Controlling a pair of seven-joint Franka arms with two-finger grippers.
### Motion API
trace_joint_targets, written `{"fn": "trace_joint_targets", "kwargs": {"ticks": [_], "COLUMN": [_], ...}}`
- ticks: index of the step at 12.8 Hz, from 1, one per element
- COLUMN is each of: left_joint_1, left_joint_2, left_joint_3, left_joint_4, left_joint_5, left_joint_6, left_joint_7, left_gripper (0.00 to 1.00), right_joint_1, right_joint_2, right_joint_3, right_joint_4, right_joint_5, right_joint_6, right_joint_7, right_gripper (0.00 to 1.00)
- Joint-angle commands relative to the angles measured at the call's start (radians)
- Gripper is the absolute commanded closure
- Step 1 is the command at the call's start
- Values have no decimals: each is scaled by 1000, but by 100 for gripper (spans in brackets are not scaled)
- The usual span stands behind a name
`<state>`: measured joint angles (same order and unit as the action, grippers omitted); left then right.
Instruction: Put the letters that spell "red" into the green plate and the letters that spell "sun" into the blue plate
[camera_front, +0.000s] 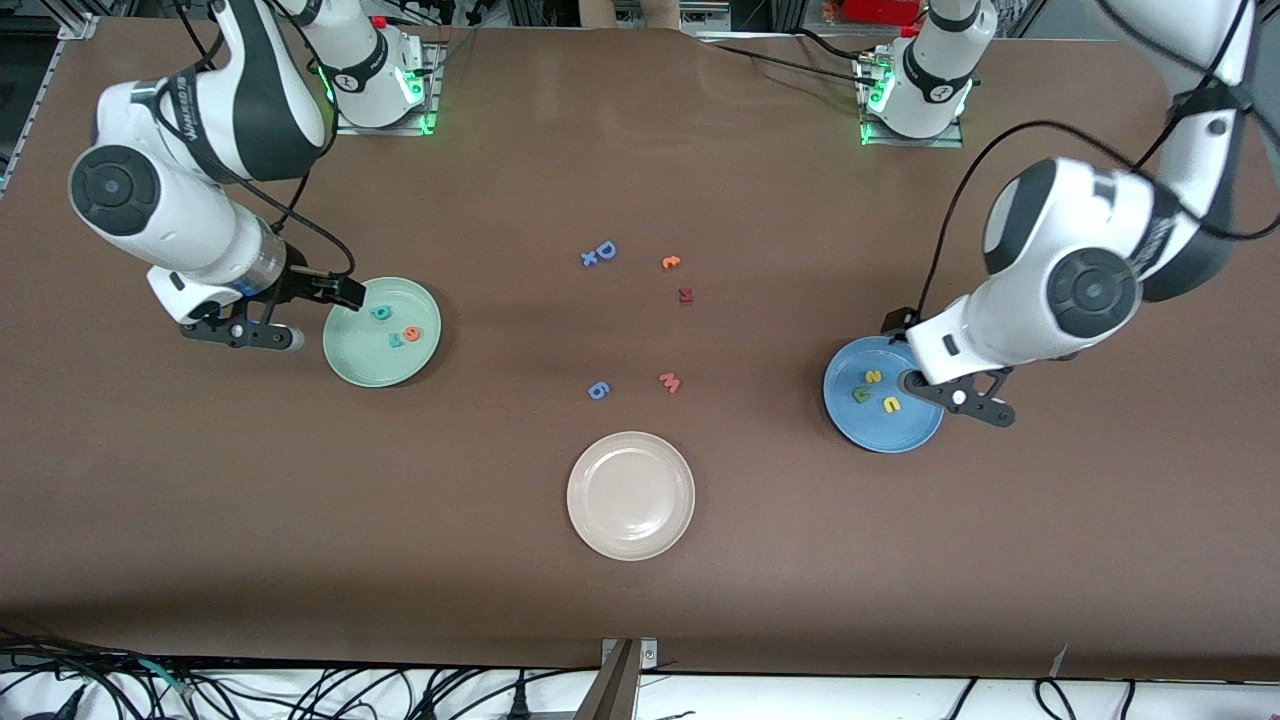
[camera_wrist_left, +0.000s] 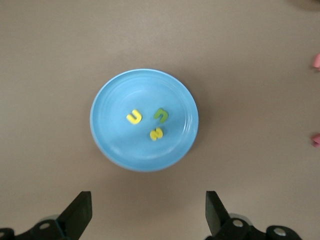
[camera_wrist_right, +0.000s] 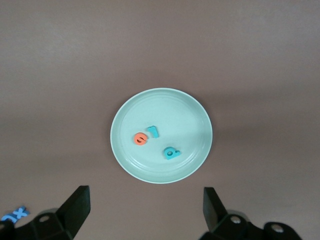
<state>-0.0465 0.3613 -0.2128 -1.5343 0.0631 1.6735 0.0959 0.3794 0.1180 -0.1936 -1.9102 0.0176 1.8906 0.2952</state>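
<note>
The green plate (camera_front: 345, 352) (camera_wrist_right: 192, 117) lies toward the right arm's end of the table. In it are the teal "d" (camera_front: 381, 312) (camera_wrist_right: 171, 153), the orange "e" (camera_front: 411, 334) (camera_wrist_right: 141, 138) and the teal "r" (camera_front: 396, 341) (camera_wrist_right: 153, 131). My right gripper (camera_front: 247, 335) (camera_wrist_right: 145, 215) hangs open and empty over that plate. The blue plate (camera_front: 908, 432) (camera_wrist_left: 112, 142) lies toward the left arm's end. It holds the yellow "s" (camera_front: 872, 377) (camera_wrist_left: 156, 133), a green arch (camera_front: 862, 394) (camera_wrist_left: 161, 115) and a yellow arch (camera_front: 890, 404) (camera_wrist_left: 134, 117). My left gripper (camera_front: 960, 398) (camera_wrist_left: 149, 215) is open and empty at the plate's edge.
A cream-white plate (camera_front: 630, 495) sits nearer the front camera, mid-table. Loose letters lie in the middle: a blue "D" with a small "x" (camera_front: 600, 253), an orange letter (camera_front: 670, 262), a dark red one (camera_front: 685, 295), a pink "w" (camera_front: 669, 382) and a blue "6" (camera_front: 598, 390).
</note>
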Motion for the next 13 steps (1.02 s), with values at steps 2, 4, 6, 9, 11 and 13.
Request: {"fn": "trace_joint_targets", "kwargs": {"ticks": [2,4,6,9,11,13], "left_joint_1": [-10,-78,-78,-53,-3,-1], "left_joint_2": [-34,-103,-188,-338,-367,-374], "left_joint_3": [16,108,124,121,80,79], "left_joint_4": [169,155,99,-102,-136,-136], "left_joint_5": [21,18,23,6,6,14], "left_joint_6": [-130,-121,-117,-27,0,0], "left_joint_7": [12,18,16,5,12,15], "left_gripper": [0,0,0,0,0,0], "right_joint_1": [-4,-4,-4,-4,-4,-4], "right_joint_2": [2,-32,-66,-92,-97,-97], "right_joint_3": [-9,-21,-43,-59,-59,-59], "right_joint_4": [28,39,39,39,39,39], "right_joint_5": [-4,-5,-7,-10,-10,-10], "right_joint_6": [-25,-27,-27,-36,-41,-41], "right_joint_7": [-4,-4,-5,-16,-15,-13], "right_gripper": [0,0,0,0,0,0]}}
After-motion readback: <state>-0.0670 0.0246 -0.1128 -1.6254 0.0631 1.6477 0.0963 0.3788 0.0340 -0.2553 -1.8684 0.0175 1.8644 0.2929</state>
